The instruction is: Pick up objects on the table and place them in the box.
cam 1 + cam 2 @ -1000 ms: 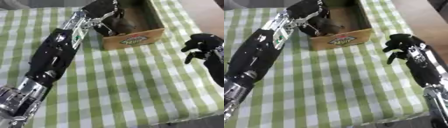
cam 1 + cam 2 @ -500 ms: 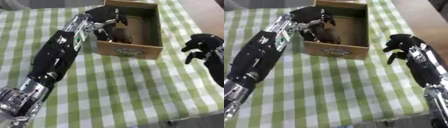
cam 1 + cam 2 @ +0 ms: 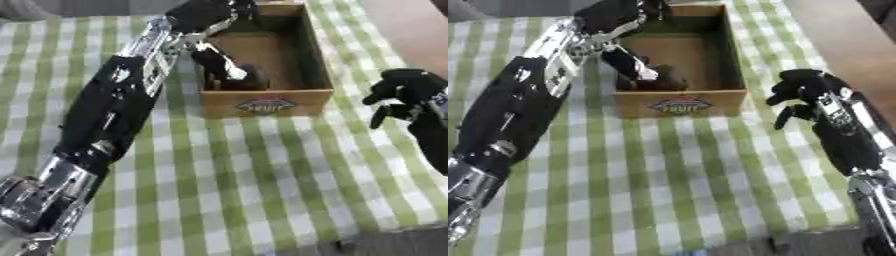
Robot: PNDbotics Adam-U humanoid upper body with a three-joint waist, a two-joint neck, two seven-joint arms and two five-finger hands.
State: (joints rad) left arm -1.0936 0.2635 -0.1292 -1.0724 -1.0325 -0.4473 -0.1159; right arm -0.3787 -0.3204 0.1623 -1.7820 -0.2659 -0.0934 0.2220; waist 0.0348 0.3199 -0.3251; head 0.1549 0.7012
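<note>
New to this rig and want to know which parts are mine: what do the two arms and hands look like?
The left arm has glossy black shells, a silver metal joint at the lower end, and a small white label with green marks near the wrist. The left hand is black with silver metal linkages. The right hand and forearm are black, with small light markings at the wrist.
</note>
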